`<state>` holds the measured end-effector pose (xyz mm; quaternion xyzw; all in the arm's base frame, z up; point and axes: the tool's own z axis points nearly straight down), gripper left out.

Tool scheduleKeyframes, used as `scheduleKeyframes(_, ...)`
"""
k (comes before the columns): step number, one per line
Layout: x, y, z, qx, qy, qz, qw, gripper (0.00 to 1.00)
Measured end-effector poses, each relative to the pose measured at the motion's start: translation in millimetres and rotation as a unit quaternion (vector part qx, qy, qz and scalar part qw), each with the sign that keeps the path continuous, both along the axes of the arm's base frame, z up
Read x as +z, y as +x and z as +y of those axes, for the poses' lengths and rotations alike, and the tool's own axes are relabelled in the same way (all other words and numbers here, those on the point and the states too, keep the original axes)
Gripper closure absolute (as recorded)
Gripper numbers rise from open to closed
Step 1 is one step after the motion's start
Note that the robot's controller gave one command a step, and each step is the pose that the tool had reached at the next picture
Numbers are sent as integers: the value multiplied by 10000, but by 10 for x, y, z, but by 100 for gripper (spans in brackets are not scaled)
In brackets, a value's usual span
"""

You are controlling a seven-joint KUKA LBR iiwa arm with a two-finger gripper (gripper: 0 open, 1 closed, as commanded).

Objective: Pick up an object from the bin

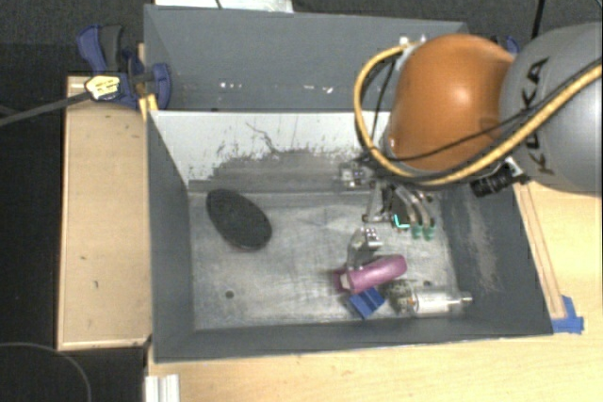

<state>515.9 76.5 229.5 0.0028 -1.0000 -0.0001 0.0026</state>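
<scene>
**Figure.** Grey metal bin [170,231], seen from above. The arm [556,108], with its orange cover [452,99] and looped cables [363,85], enters from the right. Its claw [366,249] points down over the bin floor, right of centre. Whether the claw is spread or pressed together cannot be told.

The pink cylinder [375,273] lies on its side just under the claw, towards the front wall. Whether the two touch cannot be told.

A blue piece [366,302] lies against the cylinder's front edge. A small clear tube [431,302] with a dark end lies on its side just to the right of the blue piece. A black oval object [238,218] lies well apart from these, on the left of the floor.
</scene>
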Motion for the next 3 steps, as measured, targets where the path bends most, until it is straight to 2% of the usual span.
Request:
scheduleKeyframes(1, -211, -13, 573, -1097, 4, -15, 9940, 0)
scheduleKeyframes(2, -1615, 662, 948, -30, 6, -37, 10000, 0)
scheduleKeyframes(3, -1576, 663, 948, -55, 11, -36, 10000, 100)
